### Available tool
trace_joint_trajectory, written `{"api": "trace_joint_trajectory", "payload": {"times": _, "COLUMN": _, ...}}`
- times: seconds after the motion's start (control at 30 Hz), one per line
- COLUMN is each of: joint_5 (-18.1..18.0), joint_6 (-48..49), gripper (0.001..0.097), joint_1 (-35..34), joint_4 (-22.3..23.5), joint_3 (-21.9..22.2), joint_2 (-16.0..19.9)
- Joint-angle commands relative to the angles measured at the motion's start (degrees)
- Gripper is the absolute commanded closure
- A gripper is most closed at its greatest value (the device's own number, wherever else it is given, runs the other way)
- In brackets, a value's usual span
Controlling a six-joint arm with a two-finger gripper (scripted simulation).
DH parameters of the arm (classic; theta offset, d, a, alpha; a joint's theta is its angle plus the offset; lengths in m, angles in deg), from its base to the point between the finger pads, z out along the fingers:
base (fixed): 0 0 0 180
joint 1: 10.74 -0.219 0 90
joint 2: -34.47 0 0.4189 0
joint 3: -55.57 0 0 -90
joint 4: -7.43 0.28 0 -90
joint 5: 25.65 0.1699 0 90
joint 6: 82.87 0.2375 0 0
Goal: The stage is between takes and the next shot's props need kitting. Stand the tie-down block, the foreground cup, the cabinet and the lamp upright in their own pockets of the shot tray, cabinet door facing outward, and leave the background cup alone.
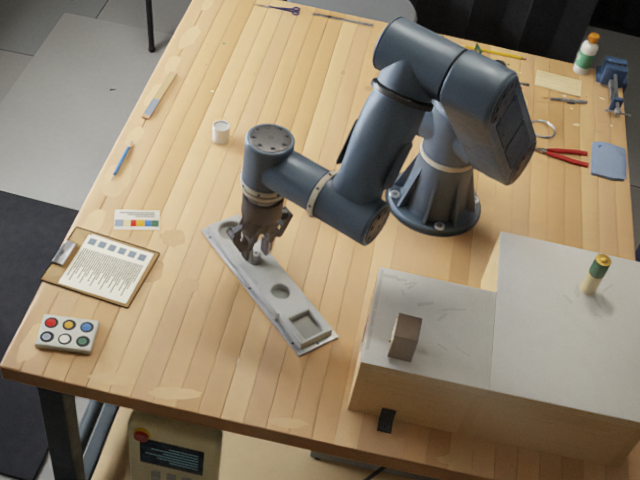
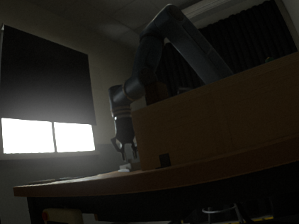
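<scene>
The tray pocket under my gripper (image 1: 255, 253) is hidden by the fingers, so I cannot tell what stands in it. The gripper is open and holds nothing, low over the grey shot tray (image 1: 269, 285). The tray lies diagonally on the bench, with a round pocket (image 1: 280, 291) and a square pocket (image 1: 306, 325) empty toward its near end. The cabinet (image 1: 405, 337), a small brown block, stands on the lower grey step. The lamp (image 1: 595, 274), cream with a green band and yellow cap, stands on the upper step. A white cup (image 1: 221, 132) stands far back on the bench.
The stepped wooden platform (image 1: 496, 336) rises right of the tray. The arm's base (image 1: 434, 206) sits behind it. A clipboard (image 1: 103, 266), a colour strip (image 1: 137, 218) and a button box (image 1: 67, 333) lie left of the tray. Tools lie along the far right edge.
</scene>
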Motion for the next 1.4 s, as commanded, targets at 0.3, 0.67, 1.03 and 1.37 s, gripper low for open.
{"api": "trace_joint_trajectory", "payload": {"times": 0.3, "joint_5": -3.14, "joint_6": 0.0, "gripper": 0.0581, "joint_1": 0.0, "joint_4": -0.02, "joint_3": -0.85, "joint_2": -2.43}}
{"api": "trace_joint_trajectory", "payload": {"times": 0.67, "joint_5": -8.76, "joint_6": 0.0, "gripper": 0.0581, "joint_1": 0.0, "joint_4": -0.02, "joint_3": -2.64, "joint_2": -6.22}}
{"api": "trace_joint_trajectory", "payload": {"times": 1.03, "joint_5": -10.1, "joint_6": 0.0, "gripper": 0.0581, "joint_1": 0.0, "joint_4": -0.02, "joint_3": -3.12, "joint_2": -7.04}}
{"api": "trace_joint_trajectory", "payload": {"times": 1.37, "joint_5": -20.67, "joint_6": 0.0, "gripper": 0.0581, "joint_1": 0.0, "joint_4": -0.05, "joint_3": -7.91, "joint_2": -13.0}}
